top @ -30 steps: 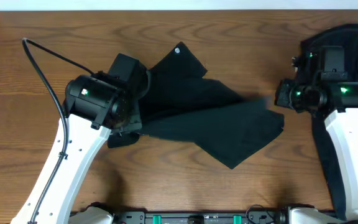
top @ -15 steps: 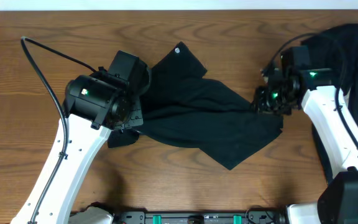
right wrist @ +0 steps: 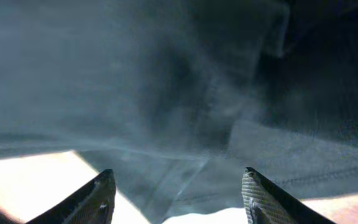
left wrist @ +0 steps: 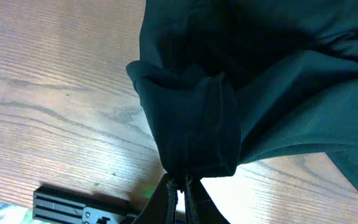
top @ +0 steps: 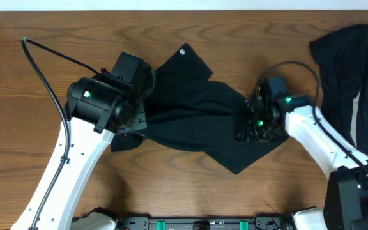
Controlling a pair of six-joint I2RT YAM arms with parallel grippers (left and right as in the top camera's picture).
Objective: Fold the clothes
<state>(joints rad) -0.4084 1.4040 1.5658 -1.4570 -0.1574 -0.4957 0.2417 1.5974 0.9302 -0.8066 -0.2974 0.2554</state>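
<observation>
Your black clothes [top: 200, 121] lie crumpled mid-way across the wooden surface [top: 190, 32], with a small round white logo [top: 183, 52] on the far corner. Your left end effector [left wrist: 180, 186] is pressed together, pinching a bunched fold at the garment's left edge, well above the wood. Your right end effector [right wrist: 178, 186] is spread wide close over the cloth's right side, fabric filling the view between its fingers. A dark garment pile [top: 340, 57] sits at the far right, well apart. A black cable [top: 43, 56] loops beside the left arm.
</observation>
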